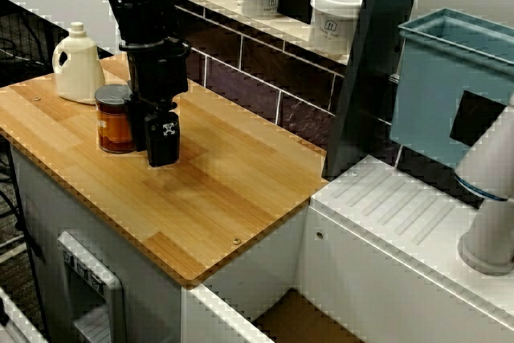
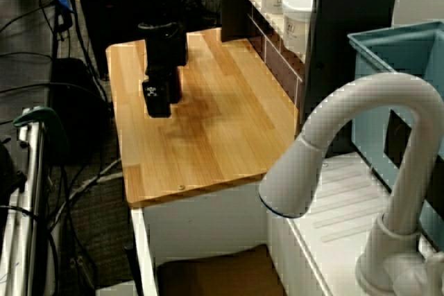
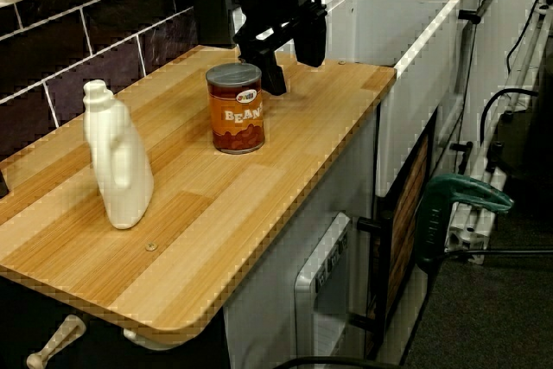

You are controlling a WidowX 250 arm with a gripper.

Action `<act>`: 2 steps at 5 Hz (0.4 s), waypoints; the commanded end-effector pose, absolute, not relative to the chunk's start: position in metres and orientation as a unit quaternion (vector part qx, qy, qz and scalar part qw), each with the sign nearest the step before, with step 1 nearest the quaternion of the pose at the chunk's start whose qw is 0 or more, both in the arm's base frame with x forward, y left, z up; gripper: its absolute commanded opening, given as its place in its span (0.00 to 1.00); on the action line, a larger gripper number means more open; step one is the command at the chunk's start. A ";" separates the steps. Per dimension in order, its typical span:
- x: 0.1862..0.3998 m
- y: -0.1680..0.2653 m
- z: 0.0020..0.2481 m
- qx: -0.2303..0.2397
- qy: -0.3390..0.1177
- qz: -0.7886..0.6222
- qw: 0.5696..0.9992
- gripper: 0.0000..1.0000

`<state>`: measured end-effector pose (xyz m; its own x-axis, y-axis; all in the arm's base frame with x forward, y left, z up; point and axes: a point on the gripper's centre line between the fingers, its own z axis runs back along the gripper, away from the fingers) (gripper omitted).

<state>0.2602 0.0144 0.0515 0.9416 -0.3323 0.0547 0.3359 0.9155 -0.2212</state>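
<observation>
A black gripper (image 3: 292,60) hangs low over the wooden counter (image 3: 259,187), open, with nothing between its fingers. In the view along the counter one finger (image 3: 273,77) stands just behind a beans can (image 3: 235,108) with an orange label; the other finger (image 3: 311,36) is farther off. Whether the near finger touches the can I cannot tell. In the view from the sink side the gripper (image 1: 152,138) is right beside the can (image 1: 115,118). In the view over the tap the gripper (image 2: 165,91) hides the can.
A white plastic bottle (image 3: 117,162) stands upright to the can's left, also seen as the bottle (image 1: 78,66) near the wall. Three white jars (image 1: 335,20) sit on the tiled ledge. A blue bin (image 1: 450,94), a white tap (image 2: 347,143) and a drainer lie past the counter's end.
</observation>
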 end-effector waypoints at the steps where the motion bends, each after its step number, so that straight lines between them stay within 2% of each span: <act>1: 0.245 0.015 0.063 -0.121 0.009 -0.208 0.970 1.00; 2: 0.232 0.021 0.075 -0.123 0.008 -0.214 0.969 1.00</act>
